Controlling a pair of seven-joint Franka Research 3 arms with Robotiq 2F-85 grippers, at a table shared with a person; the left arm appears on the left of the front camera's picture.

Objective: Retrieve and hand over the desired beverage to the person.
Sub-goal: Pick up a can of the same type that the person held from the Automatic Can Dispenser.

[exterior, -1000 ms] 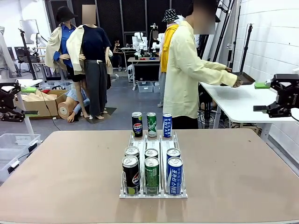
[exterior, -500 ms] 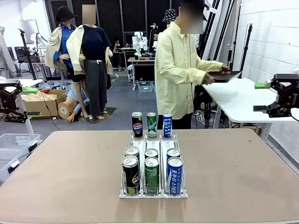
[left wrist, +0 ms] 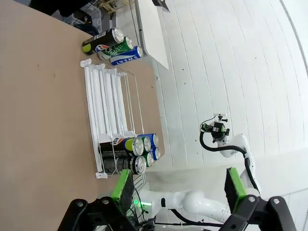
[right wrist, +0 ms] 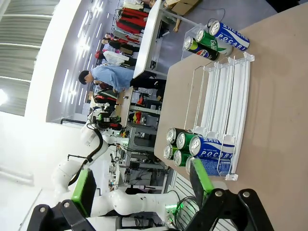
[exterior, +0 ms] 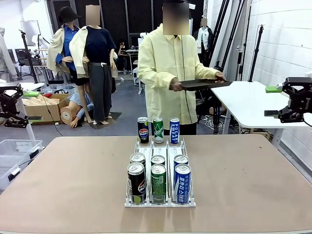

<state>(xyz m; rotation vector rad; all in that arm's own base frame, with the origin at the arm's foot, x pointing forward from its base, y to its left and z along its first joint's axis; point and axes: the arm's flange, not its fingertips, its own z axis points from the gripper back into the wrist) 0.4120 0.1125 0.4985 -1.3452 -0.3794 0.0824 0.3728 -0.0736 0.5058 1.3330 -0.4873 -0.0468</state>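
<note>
A research lab, shown by an equipment stand (exterior: 256,53), white workbench (exterior: 253,108), plastic bin (exterior: 13,152) and cardboard box (exterior: 45,110)

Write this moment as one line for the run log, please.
left gripper: open, empty | right gripper: open, empty | cans: six in rack, three at far end | person: far side, holding dark tray

The left gripper (exterior: 29,105) hangs raised at the left side, with its fingers pointing toward the middle and spread wide; it holds nothing. The right gripper (exterior: 269,101) hangs at the right side in a mirrored pose, fingers also spread wide and empty.
</note>
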